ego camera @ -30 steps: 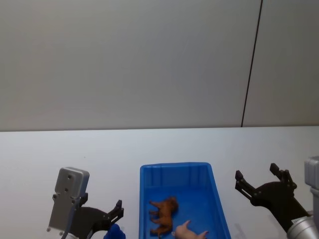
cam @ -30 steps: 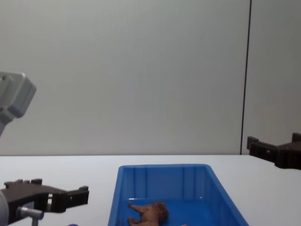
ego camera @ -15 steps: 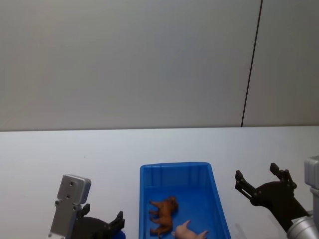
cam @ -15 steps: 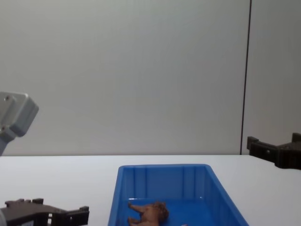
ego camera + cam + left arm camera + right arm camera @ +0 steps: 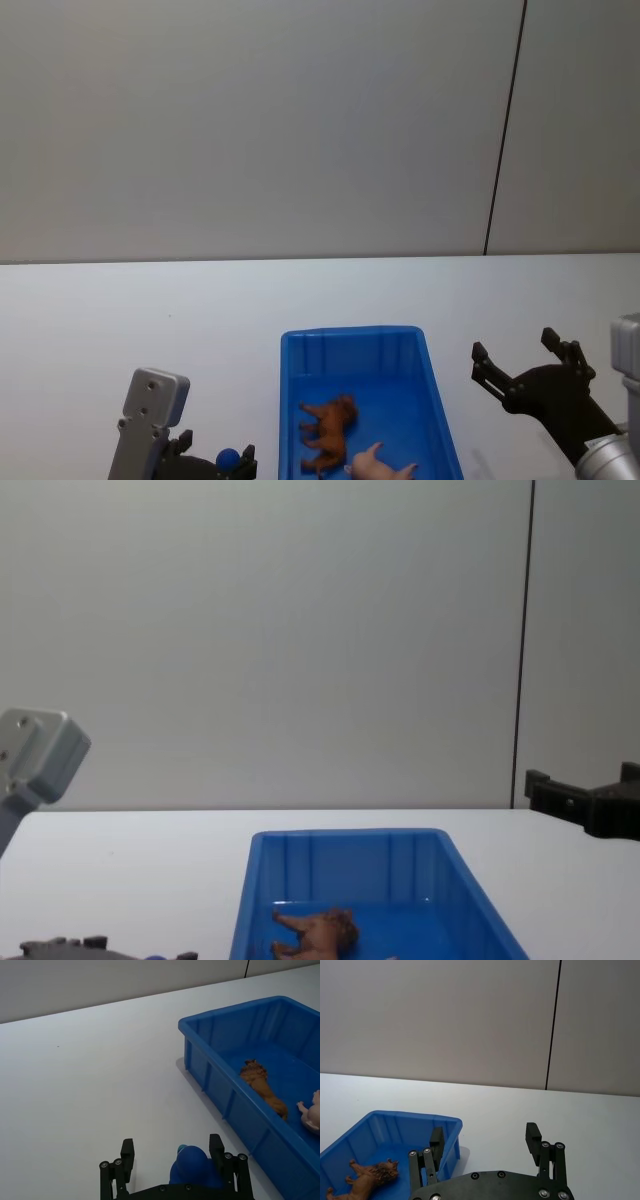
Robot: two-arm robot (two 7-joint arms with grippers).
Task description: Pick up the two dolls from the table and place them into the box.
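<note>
The blue box (image 5: 350,333) stands at the near middle of the white table. Inside it a shaggy brown doll (image 5: 328,432) lies on its side, with a pale pink doll (image 5: 375,463) just nearer. In the left wrist view the brown doll (image 5: 262,1090) and pink doll (image 5: 312,1117) lie on the floor of the box (image 5: 225,1010). My left gripper (image 5: 213,455) hangs low to the left of the box, open (image 5: 171,1152). My right gripper (image 5: 525,370) hovers to the right of the box, open and empty (image 5: 485,1137).
A small rounded blue thing (image 5: 192,1172) shows between my left fingers near their base, also seen in the head view (image 5: 229,458). Bare white tabletop (image 5: 90,1075) spreads left of the box. A grey wall (image 5: 300,120) rises behind the table.
My left arm has sunk lower and drawn back toward the table's near edge. The right arm, the box and both dolls have not moved.
</note>
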